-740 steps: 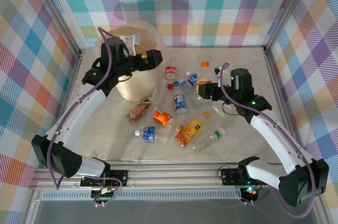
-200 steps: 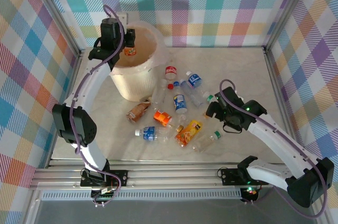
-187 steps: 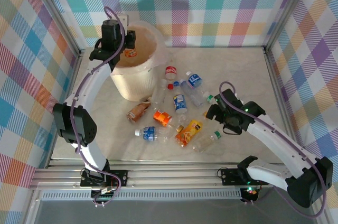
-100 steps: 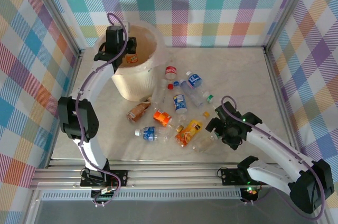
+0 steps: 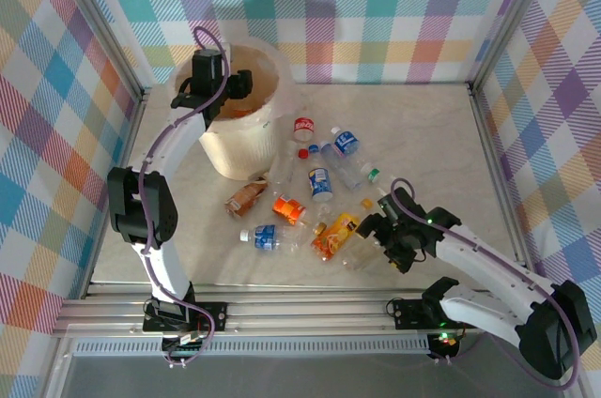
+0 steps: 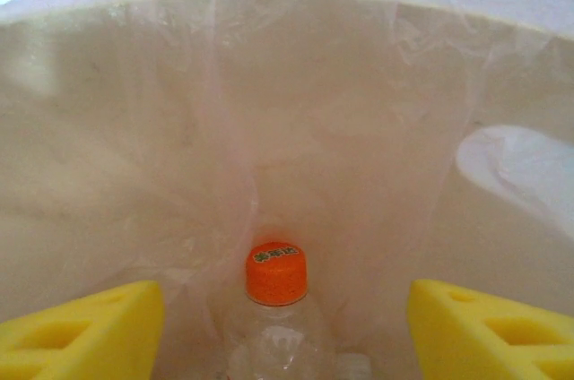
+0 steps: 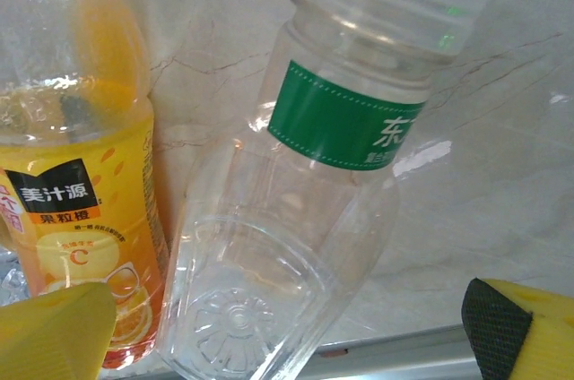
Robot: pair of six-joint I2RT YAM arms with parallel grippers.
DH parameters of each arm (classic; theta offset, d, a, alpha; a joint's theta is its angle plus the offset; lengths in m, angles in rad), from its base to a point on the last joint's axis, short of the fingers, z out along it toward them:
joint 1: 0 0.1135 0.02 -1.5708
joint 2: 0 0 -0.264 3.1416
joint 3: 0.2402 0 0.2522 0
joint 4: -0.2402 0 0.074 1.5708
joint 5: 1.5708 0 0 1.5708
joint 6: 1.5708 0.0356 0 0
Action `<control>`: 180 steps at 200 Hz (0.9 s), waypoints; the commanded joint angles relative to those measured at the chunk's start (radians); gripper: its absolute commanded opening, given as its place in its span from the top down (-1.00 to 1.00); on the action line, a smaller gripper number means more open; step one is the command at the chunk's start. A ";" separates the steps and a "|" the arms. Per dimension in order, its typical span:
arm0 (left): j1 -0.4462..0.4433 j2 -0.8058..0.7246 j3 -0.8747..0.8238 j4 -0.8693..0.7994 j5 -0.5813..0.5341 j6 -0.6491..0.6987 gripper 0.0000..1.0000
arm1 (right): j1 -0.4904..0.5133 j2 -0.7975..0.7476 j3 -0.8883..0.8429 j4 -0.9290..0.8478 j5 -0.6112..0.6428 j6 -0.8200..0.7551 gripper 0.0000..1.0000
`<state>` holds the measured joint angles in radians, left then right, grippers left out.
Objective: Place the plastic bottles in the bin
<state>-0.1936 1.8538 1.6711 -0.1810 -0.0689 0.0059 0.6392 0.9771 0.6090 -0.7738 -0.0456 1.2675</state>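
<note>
The cream bin [image 5: 237, 149] stands at the back left, and my left gripper [image 5: 238, 84] hangs over its mouth. In the left wrist view that gripper [image 6: 287, 331] is open; a clear bottle with an orange cap [image 6: 276, 274] sits loose between the yellow fingers [image 6: 85, 326], inside the lined bin [image 6: 359, 129]. Several plastic bottles lie on the table, among them a yellow-labelled one [image 5: 336, 234] and a clear green-labelled one [image 5: 372, 250]. My right gripper [image 5: 377, 235] is low over these two. It [image 7: 287, 335] is open, astride the green-labelled bottle [image 7: 296, 219], with the yellow juice bottle [image 7: 72, 192] at its left.
More bottles lie mid-table: red-labelled [image 5: 303, 126], blue-labelled [image 5: 344, 142], brown [image 5: 247, 197], orange [image 5: 288, 208] and blue [image 5: 266, 236]. Plaid walls close in three sides. The metal rail [image 5: 310, 309] runs along the near edge.
My left gripper has opened over the bin and let go of the orange-capped bottle. My right arm has come toward the near edge and down over the green-labelled bottle.
</note>
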 commanded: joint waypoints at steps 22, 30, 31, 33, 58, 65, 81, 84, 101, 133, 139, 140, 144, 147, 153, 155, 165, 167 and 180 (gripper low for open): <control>0.014 -0.109 -0.020 -0.023 0.000 -0.020 -0.73 | 0.025 0.030 -0.007 0.027 -0.035 0.030 -0.99; 0.014 -0.125 -0.020 -0.035 0.005 -0.027 -0.81 | 0.028 0.035 -0.009 0.027 -0.038 0.031 -0.99; 0.014 -0.127 -0.019 -0.037 0.005 -0.028 -0.81 | 0.029 0.034 -0.008 0.028 -0.039 0.030 -0.99; 0.014 -0.131 -0.018 -0.041 0.007 -0.030 -0.83 | 0.029 0.037 -0.009 0.028 -0.039 0.030 -0.99; 0.014 -0.176 -0.005 -0.088 0.055 -0.073 -1.00 | 0.036 0.052 -0.022 0.048 -0.051 0.029 -0.99; 0.014 -0.190 -0.007 -0.089 0.070 -0.089 -1.00 | 0.036 0.056 -0.027 0.057 -0.054 0.029 -0.99; 0.014 -0.219 -0.012 -0.138 0.097 -0.124 -1.00 | 0.036 0.064 -0.034 0.076 -0.056 0.026 -0.99; 0.014 -0.225 -0.011 -0.143 0.101 -0.129 -1.00 | 0.036 0.066 -0.035 0.078 -0.056 0.026 -0.99; 0.014 -0.255 -0.018 -0.168 0.113 -0.158 -1.00 | 0.036 0.073 -0.039 0.091 -0.052 0.026 -0.99; 0.014 -0.320 -0.056 -0.193 0.133 -0.213 -1.00 | 0.036 0.077 -0.054 0.108 -0.041 0.026 -0.99; 0.014 -0.332 -0.065 -0.195 0.137 -0.222 -1.00 | 0.036 0.080 -0.059 0.113 -0.040 0.026 -0.99; 0.014 -0.334 -0.067 -0.195 0.138 -0.224 -1.00 | 0.036 0.080 -0.059 0.114 -0.040 0.025 -1.00; 0.014 -0.343 -0.075 -0.196 0.142 -0.231 -1.00 | 0.036 0.082 -0.062 0.118 -0.040 0.026 -0.99; 0.014 -0.348 -0.081 -0.195 0.144 -0.237 -1.00 | 0.036 0.084 -0.064 0.121 -0.040 0.027 -1.00; 0.014 -0.366 -0.095 -0.194 0.150 -0.246 -1.00 | 0.036 0.089 -0.068 0.129 -0.039 0.027 -1.00; 0.014 -0.371 -0.098 -0.192 0.151 -0.250 -1.00 | 0.036 0.091 -0.069 0.132 -0.040 0.027 -1.00; 0.014 -0.397 -0.126 -0.183 0.159 -0.265 -1.00 | 0.036 0.100 -0.074 0.144 -0.039 0.028 -0.99; 0.013 -0.401 -0.133 -0.182 0.160 -0.268 -1.00 | 0.036 0.102 -0.075 0.149 -0.038 0.029 -0.99; 0.013 -0.433 -0.171 -0.164 0.172 -0.285 -1.00 | 0.036 0.113 -0.076 0.162 -0.033 0.027 -0.97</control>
<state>-0.1936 1.4921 1.5551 -0.3485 0.0635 -0.2199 0.6685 1.0725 0.5465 -0.6498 -0.0837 1.2797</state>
